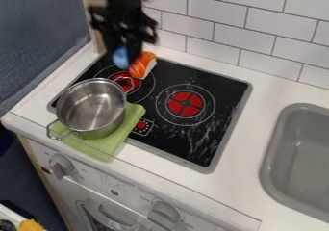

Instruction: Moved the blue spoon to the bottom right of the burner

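A black end effector [126, 52] hangs from the top edge over the cooktop's [204, 146] far left corner. A blue, rounded piece, most likely the blue spoon [120, 57], shows right at its tip. Whether the end effector is clenched on the spoon or released beside it, I cannot tell. An orange and white toy sushi [143, 65] lies just to the right of the spoon.

The step in hand looks like picking up the spoon, or the very start of carrying it. The next move calls for a secure hold, a lift above the sushi and the pot [114, 124], then a path toward the viewer and to the right, setting the spoon down at the cooktop's lower right.

The pot is steel, upright and lidless, its bare metal bottom visible. It stands on a green cloth [103, 147] at the left and partly hides the left red burner ring [132, 83]. The right burner ring [185, 103] is in plain sight. Farther right, a grey sink [271, 146] is set into the white counter [263, 93].
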Robot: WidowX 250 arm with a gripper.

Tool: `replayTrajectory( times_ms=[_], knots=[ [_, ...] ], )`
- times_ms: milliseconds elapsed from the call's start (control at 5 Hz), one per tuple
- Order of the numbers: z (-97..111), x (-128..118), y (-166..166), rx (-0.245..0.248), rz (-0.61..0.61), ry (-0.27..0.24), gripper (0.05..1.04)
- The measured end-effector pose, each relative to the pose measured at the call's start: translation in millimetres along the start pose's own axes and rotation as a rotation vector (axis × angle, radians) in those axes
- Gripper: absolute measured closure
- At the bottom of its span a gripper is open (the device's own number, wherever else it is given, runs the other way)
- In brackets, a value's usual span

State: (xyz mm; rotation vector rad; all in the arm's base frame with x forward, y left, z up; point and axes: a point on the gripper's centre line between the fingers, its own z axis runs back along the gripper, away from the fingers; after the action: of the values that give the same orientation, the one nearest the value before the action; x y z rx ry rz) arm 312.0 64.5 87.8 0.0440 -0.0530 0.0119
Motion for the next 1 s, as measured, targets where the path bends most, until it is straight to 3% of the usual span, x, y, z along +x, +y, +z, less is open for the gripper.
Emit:
replayTrajectory(
  times_ms=[200,600,1000],
  knots=[
    [-11.8,-25.0,-42.4,-0.021,-0.049,0.045,0.676],
    [-42.7,-47.6,-121.3,-0.032,0.021,0.109,0.676],
    [-68.4,-49.5,-138.3,-0.037,0.019,0.168,0.676]
  ],
)
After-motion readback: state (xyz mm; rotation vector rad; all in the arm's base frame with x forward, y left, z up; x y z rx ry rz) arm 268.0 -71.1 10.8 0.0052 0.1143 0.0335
